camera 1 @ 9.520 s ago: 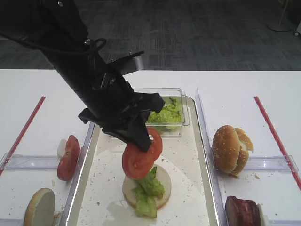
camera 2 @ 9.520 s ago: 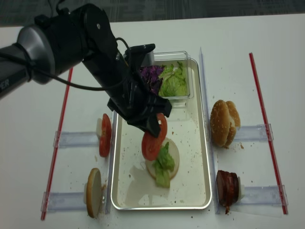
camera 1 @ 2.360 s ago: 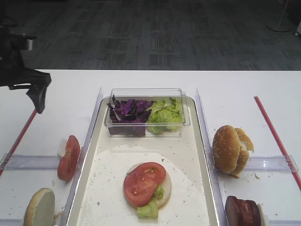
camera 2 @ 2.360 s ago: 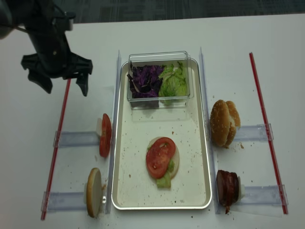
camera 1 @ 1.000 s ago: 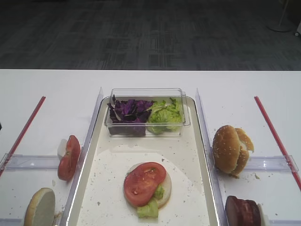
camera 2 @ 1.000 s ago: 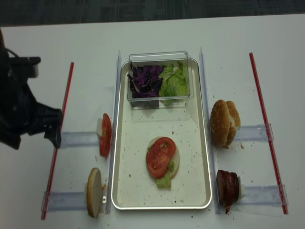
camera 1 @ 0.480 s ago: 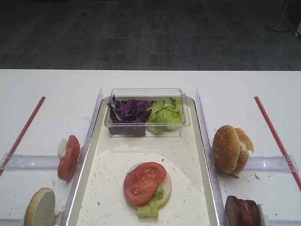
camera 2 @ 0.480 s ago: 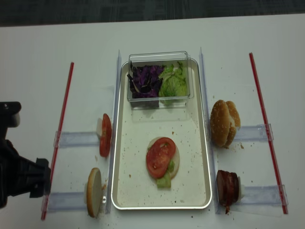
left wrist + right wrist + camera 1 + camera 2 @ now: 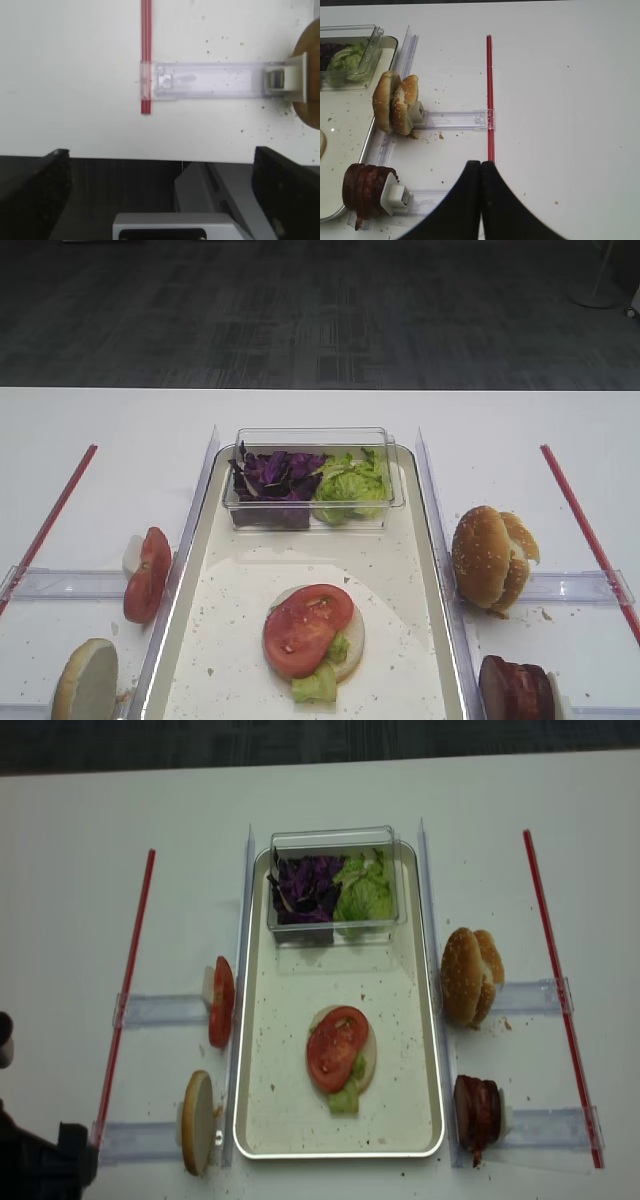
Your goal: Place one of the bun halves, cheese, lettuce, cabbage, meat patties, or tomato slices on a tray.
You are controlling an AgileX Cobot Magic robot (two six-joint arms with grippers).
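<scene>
On the silver tray (image 9: 441,585) lies a bun half topped with lettuce and a tomato slice (image 9: 300,628). More tomato slices (image 9: 147,575) stand in the left rack, with a bun half (image 9: 85,682) below them. Bun halves (image 9: 395,102) and meat patties (image 9: 364,190) stand in the right racks. Cabbage (image 9: 272,472) and lettuce (image 9: 350,480) fill the clear tub. My left gripper (image 9: 161,151) hangs open and empty over the table's near left edge. My right gripper (image 9: 481,163) is shut on nothing over bare table, right of the patties.
Red strips (image 9: 125,990) (image 9: 555,990) run down both sides of the table. A clear rack (image 9: 210,80) ends at the left strip, with the bun half's rim (image 9: 307,70) at its right. A dark part of the left arm (image 9: 45,1165) shows at the near left corner.
The left arm has drawn back toward the near left corner and nearly left the high views. The tomato slice stays on the bun stack. The right gripper has not moved.
</scene>
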